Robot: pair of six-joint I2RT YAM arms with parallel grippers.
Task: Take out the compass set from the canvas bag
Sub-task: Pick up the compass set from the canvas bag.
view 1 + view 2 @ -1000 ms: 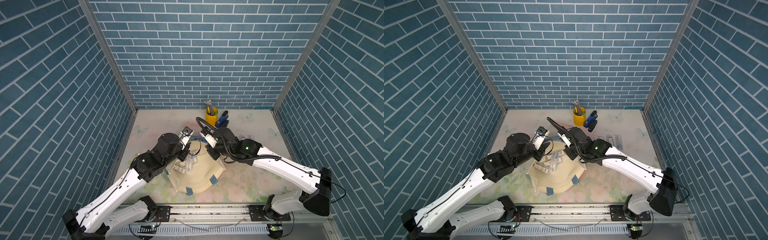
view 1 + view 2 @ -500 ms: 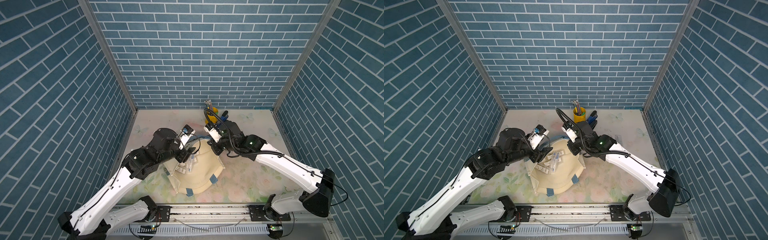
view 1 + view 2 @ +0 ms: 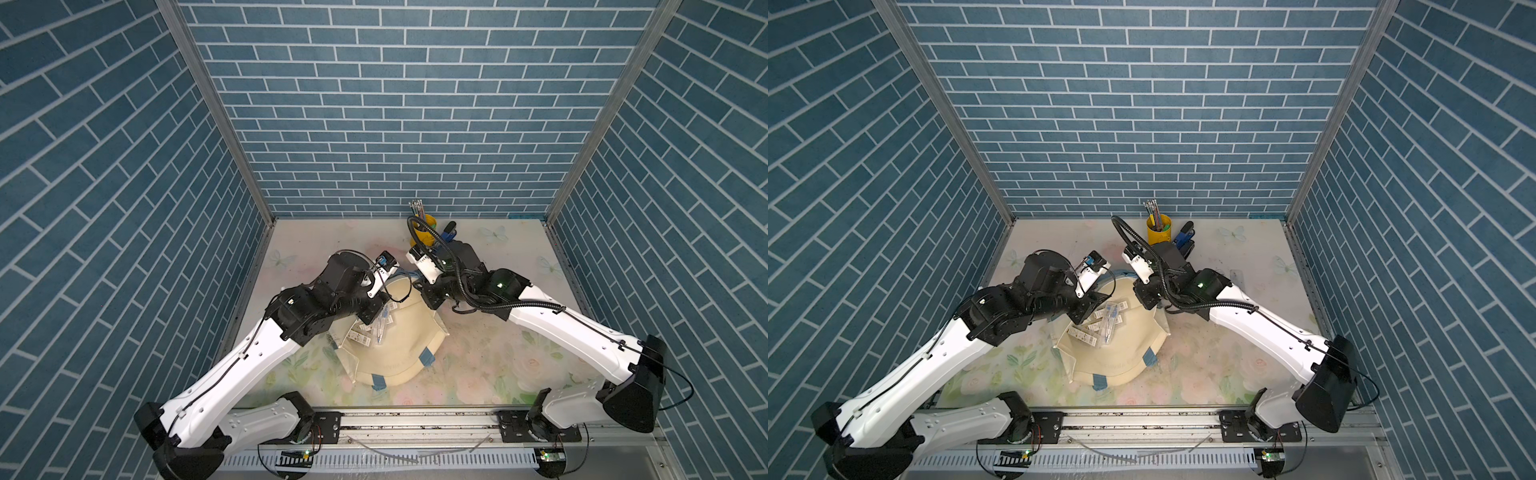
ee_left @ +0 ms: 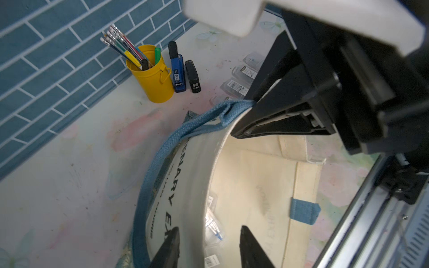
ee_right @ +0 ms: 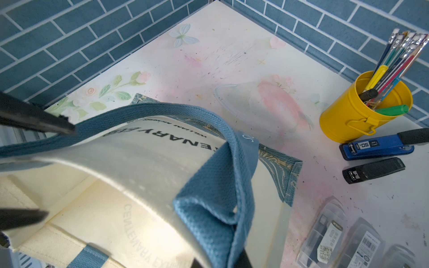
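Three clear packets (image 5: 325,241), perhaps more, lie beside the canvas bag (image 5: 151,157).

3 blue brick-patterned walls (image 3: 374,104) are enclosing the pale floral tabletop (image 3: 523,249); 2 metal posts (image 3: 219,112) are rising from its far corners, and a metal rail (image 3: 415,422) is running along its near edge.

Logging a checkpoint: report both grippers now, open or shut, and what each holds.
Left gripper: open, one side on each side of the raised rim of the canvas bag.
Right gripper: closed on the bag's blue strap handle.
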